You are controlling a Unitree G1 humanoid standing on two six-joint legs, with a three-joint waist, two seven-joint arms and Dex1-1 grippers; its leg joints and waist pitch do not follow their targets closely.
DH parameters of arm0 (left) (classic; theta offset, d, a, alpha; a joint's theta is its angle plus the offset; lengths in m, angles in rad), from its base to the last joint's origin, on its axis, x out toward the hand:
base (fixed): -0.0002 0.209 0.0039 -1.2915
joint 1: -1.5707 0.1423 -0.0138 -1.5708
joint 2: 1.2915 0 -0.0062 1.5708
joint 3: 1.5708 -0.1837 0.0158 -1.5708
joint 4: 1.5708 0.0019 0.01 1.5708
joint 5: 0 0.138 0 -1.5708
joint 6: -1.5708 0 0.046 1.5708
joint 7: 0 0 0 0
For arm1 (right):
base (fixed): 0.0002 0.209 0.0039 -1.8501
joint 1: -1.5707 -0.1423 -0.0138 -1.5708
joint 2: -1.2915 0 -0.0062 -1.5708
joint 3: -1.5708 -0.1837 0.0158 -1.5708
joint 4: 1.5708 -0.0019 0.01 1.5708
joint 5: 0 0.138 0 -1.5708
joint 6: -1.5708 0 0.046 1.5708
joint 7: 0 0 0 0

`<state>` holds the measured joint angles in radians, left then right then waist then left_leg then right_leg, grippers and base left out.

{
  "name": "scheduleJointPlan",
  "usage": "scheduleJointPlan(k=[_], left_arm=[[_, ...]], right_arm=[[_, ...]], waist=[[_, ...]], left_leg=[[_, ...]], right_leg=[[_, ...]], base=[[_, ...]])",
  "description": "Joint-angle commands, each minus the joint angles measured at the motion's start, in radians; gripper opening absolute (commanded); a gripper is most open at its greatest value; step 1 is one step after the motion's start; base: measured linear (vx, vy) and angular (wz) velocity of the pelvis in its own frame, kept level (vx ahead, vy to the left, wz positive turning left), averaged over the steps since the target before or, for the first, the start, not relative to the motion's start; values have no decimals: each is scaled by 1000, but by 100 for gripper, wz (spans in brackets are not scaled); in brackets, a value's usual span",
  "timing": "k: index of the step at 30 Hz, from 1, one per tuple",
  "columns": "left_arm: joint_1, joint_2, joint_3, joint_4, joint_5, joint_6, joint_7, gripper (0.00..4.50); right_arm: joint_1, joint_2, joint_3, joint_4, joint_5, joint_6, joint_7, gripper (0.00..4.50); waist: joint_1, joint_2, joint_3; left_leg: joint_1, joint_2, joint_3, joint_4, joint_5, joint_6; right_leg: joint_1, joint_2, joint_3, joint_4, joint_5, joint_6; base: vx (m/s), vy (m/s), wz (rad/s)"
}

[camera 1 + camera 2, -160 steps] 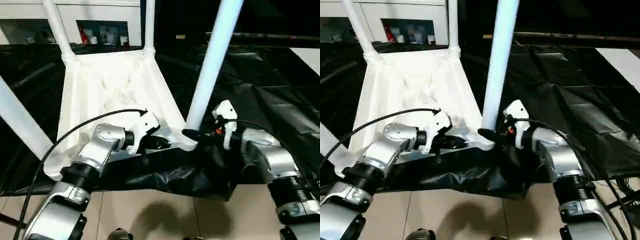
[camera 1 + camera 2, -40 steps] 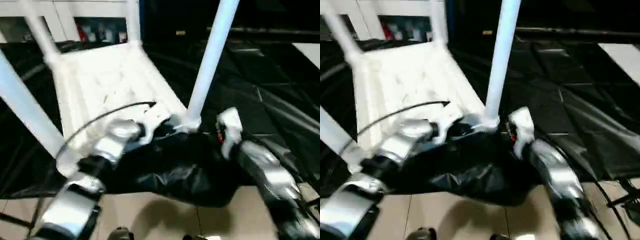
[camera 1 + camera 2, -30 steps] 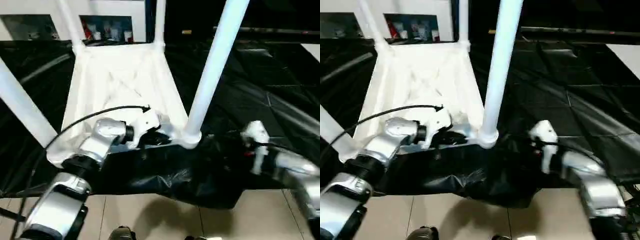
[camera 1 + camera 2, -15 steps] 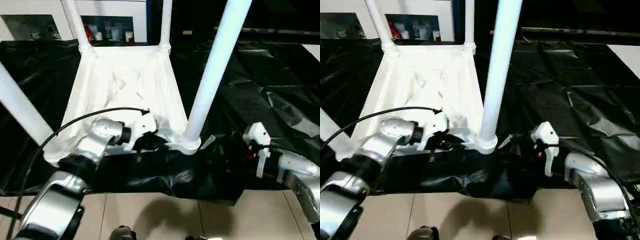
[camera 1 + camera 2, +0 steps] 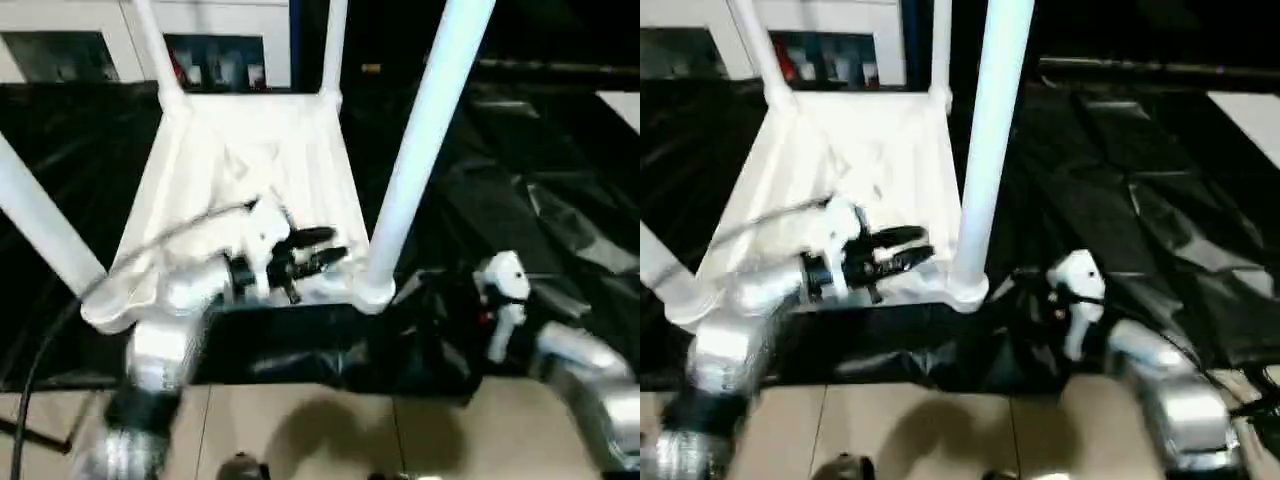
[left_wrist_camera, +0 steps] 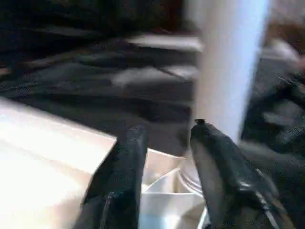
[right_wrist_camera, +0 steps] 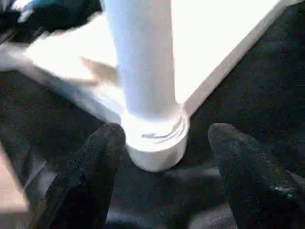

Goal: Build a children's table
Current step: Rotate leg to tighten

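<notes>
The left tool [image 5: 318,247] has let go of the tabletop [image 5: 250,160] edge and now hovers parted and empty above it. The right tool [image 7: 164,157], wide, sits back from the near-right leg [image 5: 425,130]. All four legs look seated.

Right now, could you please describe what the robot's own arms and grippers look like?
Both forearms are rounded silver metal with dark ribbed joints. Each wrist carries a white plastic housing; the right one shows a small red mark. A black cable loops along the left arm. The left gripper and right gripper each have two black fingers.
</notes>
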<state>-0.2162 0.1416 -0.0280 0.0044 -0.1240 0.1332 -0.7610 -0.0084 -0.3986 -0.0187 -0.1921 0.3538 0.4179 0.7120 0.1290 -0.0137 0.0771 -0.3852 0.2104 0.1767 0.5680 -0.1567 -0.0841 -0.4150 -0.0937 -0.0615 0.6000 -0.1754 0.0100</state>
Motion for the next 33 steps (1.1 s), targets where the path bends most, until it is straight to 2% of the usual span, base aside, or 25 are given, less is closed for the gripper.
scheduleJointPlan(k=[1, 4, 5, 8, 9, 14, 15, 16, 17, 18, 19, 20, 21, 22, 23, 24, 25, 26, 27, 28, 29, 30, 31, 32, 33], left_arm=[[74, -19, 44, -92, 2, -22, 84, 224], [269, -40, 47, -241, 17, -44, 128, 247], [269, -40, 47, -241, 17, -44, 128, 247], [440, -64, 83, -348, 76, -90, 214, 271], [488, -77, 107, -373, 101, -104, 250, 279], [555, -97, 133, -429, 131, -83, 338, 311], [554, -100, 135, -431, 130, -84, 346, 311], [539, -114, 138, -426, 119, -70, 372, 322], [534, -117, 140, -423, 118, -67, 379, 322], [512, -130, 145, -408, 113, -56, 411, 322], [498, -135, 148, -396, 111, -50, 427, 322], [474, -141, 154, -374, 131, -64, 461, 322], [468, -140, 155, -369, 146, -78, 474, 322], [462, -137, 153, -368, 163, -70, 486, 322], [458, -136, 151, -368, 173, -61, 492, 322], [455, -137, 147, -375, 149, -60, 480, 322], [453, -140, 145, -385, 132, -41, 478, 322], [453, -142, 144, -390, 126, -35, 478, 322], [453, -142, 142, -394, 125, -34, 479, 322], [455, -141, 139, -396, 131, -40, 484, 322], [456, -141, 137, -396, 134, -50, 486, 322], [460, -135, 133, -398, 164, -70, 504, 322], [461, -130, 129, -398, 188, -77, 518, 322], [462, -124, 124, -400, 198, -75, 524, 322], [463, -119, 119, -401, 205, -72, 529, 322]], right_arm=[[37, -1, -11, -62, 21, 28, -19, 347], [98, 5, 13, -138, 65, 59, -3, 372], [98, 5, 13, -138, 65, 59, -3, 372], [111, 32, 35, -156, 82, 69, -15, 391], [105, 43, 46, -151, 79, 67, -19, 409], [82, 91, 52, -85, 11, 28, -97, 445], [81, 99, 46, -71, -4, 18, -118, 445], [85, 112, 36, -60, -16, 7, -152, 449], [86, 115, 34, -57, -20, 6, -162, 449], [89, 127, 25, -43, -43, -3, -209, 449], [93, 133, 20, -35, -57, -12, -234, 449], [103, 145, 14, -24, -89, -37, -280, 449], [108, 147, 13, -22, -99, -48, -291, 449], [112, 151, 12, -22, -107, -57, -303, 449], [115, 153, 11, -21, -112, -63, -311, 449], [118, 157, 9, -20, -115, -70, -314, 449], [123, 166, 5, -17, -105, -70, -314, 449], [125, 171, 3, -16, -100, -75, -312, 449], [127, 175, 3, -16, -96, -79, -312, 449], [126, 177, 6, -17, -91, -77, -308, 449], [125, 177, 9, -17, -93, -78, -309, 449], [118, 176, 19, -14, -99, -75, -310, 449], [112, 174, 28, -10, -106, -79, -308, 449], [109, 168, 45, -9, -122, -93, -303, 449], [104, 162, 61, -7, -138, -107, -298, 449]], waist=[[-3, -8, -76], [-6, -7, -67], [-6, -6, -70], [-16, -11, -61], [-19, -10, -53], [-24, -21, -40], [-22, -17, -38], [-29, -14, -33], [-32, -11, -33], [-36, -1, -28], [-43, 8, -23], [-50, 22, -22], [-49, 23, -22], [-41, 26, -19], [-47, 13, -12], [-40, 21, -7], [-51, 6, -3], [-76, -3, 6], [-86, 21, 1], [-96, 35, -12], [-45, 38, 11], [83, 61, 16], [15, -30, -21], [44, -87, 0], [32, -64, -25]], left_leg=[[10, 26, 2, -60, -240, 50], [11, 23, -1, -68, -312, 42], [14, 25, -3, -68, -321, 38], [5, 25, -7, -75, -359, 30], [14, 19, -5, -74, -427, 18], [35, 11, -20, -71, -526, -14], [44, 9, -21, -69, -554, -18], [54, 7, -25, -70, -596, -25], [43, 11, -33, -81, -621, -31], [43, 14, -37, -88, -646, -37], [52, 19, -43, -99, -719, -42], [47, 29, -53, -118, -785, -44], [34, 41, -55, -137, -820, -42], [14, 53, -47, -169, -878, -51], [11, 46, -40, -170, -882, -48], [21, 35, -32, -163, -879, -54], [90, -11, -15, -66, -754, -32], [106, -31, -14, 12, -600, 10], [147, -29, 4, 51, -560, 8], [139, -8, 6, 21, -590, 24], [-50, 89, 10, -166, -848, 27], [-46, 93, 122, -179, -889, 46], [63, 103, 76, -33, -701, -10], [31, 26, 39, 105, -457, 2], [-55, -19, -67, 175, -153, 80]], right_leg=[[56, -40, 37, -74, -244, -164], [47, -34, 36, -90, -334, -115], [47, -34, 36, -89, -339, -112], [46, -37, 34, -98, -403, -81], [34, -35, 31, -115, -541, -43], [14, -33, 19, -147, -691, 19], [7, -32, 15, -155, -713, 22], [9, -30, 2, -166, -725, 27], [25, -27, -6, -163, -704, 30], [27, -25, -9, -161, -690, 30], [31, -15, -22, -169, -664, 26], [54, -10, -37, -154, -588, 12], [74, -6, -34, -124, -529, -1], [91, -9, -13, -66, -446, -28], [84, -6, -13, -70, -500, -18], [69, -9, -17, -95, -601, -10], [0, -44, -37, -207, -863, 38], [0, -90, -90, -274, -997, 73], [-23, -74, -96, -303, -992, 83], [35, -58, -148, -257, -835, 100], [195, -31, -90, 138, -427, 26], [135, -6, -76, 211, -312, -37], [75, -68, 84, 102, -770, 95], [17, -140, 90, -90, -1130, 231], [84, -219, 189, -112, -1041, 164]], base=[[0, 0, 0], [0, 0, 0], [0, 0, 0], [0, 0, 0], [0, 0, 0], [0, 0, 0], [-66, 10, 7], [-63, 26, 2], [-63, 26, 2], [0, 0, 0], [-57, 54, -4], [-57, 54, -4], [-65, 51, -3], [-90, 27, -4], [-90, 27, -4], [-84, -17, 0], [0, 0, 0], [0, 0, 0], [-21, 27, -30], [7, 95, -77], [7, 95, -77], [17, 82, -77], [34, -92, -72], [34, -92, -72], [45, -115, -61]])
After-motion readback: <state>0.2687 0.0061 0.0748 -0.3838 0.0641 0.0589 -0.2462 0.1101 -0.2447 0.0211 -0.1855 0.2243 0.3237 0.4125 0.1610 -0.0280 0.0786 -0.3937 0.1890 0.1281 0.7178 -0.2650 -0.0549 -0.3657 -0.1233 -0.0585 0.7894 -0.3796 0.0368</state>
